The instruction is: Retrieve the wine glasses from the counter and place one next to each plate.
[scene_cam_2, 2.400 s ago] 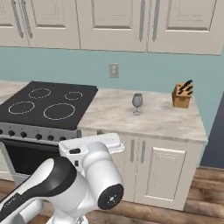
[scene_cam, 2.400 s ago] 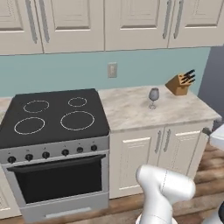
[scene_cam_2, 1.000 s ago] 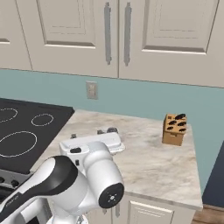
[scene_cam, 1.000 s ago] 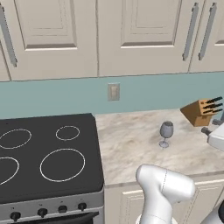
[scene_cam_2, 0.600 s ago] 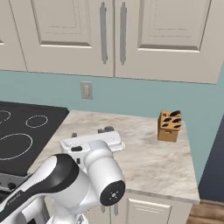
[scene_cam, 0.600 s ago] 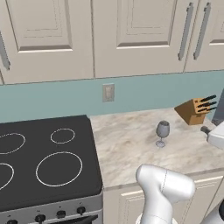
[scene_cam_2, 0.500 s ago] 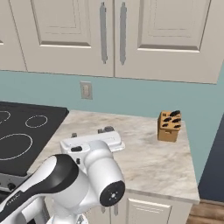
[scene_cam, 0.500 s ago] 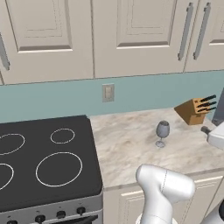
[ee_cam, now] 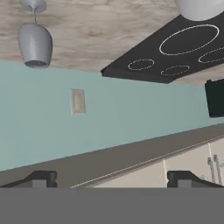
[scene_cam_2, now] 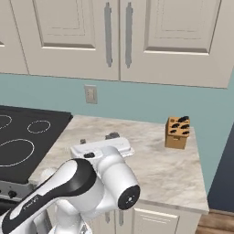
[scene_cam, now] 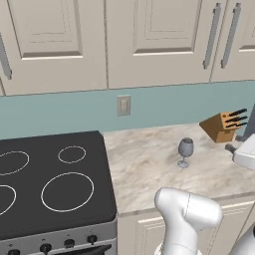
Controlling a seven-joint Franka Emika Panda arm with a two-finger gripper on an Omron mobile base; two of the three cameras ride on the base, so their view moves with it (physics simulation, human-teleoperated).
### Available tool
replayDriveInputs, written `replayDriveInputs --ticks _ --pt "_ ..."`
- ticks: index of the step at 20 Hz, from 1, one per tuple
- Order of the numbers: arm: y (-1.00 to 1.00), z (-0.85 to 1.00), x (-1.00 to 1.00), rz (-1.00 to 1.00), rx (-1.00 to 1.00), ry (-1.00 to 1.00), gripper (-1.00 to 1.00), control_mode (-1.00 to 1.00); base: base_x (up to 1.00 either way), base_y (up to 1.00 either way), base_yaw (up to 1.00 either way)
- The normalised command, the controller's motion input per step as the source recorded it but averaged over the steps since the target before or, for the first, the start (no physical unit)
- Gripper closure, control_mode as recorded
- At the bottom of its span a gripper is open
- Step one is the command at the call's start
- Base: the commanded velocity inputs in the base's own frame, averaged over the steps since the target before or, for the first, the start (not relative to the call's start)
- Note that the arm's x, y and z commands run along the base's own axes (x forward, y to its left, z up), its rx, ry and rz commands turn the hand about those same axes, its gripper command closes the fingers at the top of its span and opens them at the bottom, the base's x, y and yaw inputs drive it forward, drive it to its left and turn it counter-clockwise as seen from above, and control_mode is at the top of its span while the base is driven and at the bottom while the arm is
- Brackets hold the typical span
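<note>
One wine glass of smoky grey glass stands upright on the beige marbled counter, between the stove and a knife block. My gripper hovers at the right edge of the left base view, to the right of the glass and apart from it. In the right base view the gripper points toward the wall over the counter. The hand view is rolled upside down: the wine glass hangs at its top left, far from the open gripper, which holds nothing. The plates are out of view.
A black stove top lies left of the counter. A wooden knife block stands at the back right by the teal wall, which carries an outlet. Cream wall cabinets hang above. The counter ends right of the block.
The base has driven up close to the counter, so the whole scene has grown larger in both base views. Over the last half second the arm has moved slightly, and the gripper has stayed open.
</note>
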Motion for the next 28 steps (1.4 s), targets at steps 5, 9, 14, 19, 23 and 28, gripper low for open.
replayDriveInputs --ticks 5,9,14,19,23,28 --pt "-0.15 -0.43 0.56 0.14 0.0 0.0 -1.0 -1.0 0.0 0.0 0.0" --pt "-0.01 -0.49 0.4 0.09 -0.05 -0.1 -1.0 -1.0 0.0 0.0 0.0" --pt "0.0 -0.48 0.49 0.03 -0.07 -0.05 -1.0 -1.0 0.0 0.0 0.0" --pt "-0.03 -0.52 0.53 0.01 -0.04 0.07 -1.0 -1.0 0.0 0.0 0.0" --pt "-0.16 -0.41 0.53 0.0 0.0 0.12 -1.0 -1.0 0.0 0.0 0.0" --pt "-0.33 -0.29 0.45 0.0 0.0 0.07 -1.0 -1.0 0.0 0.0 0.0"
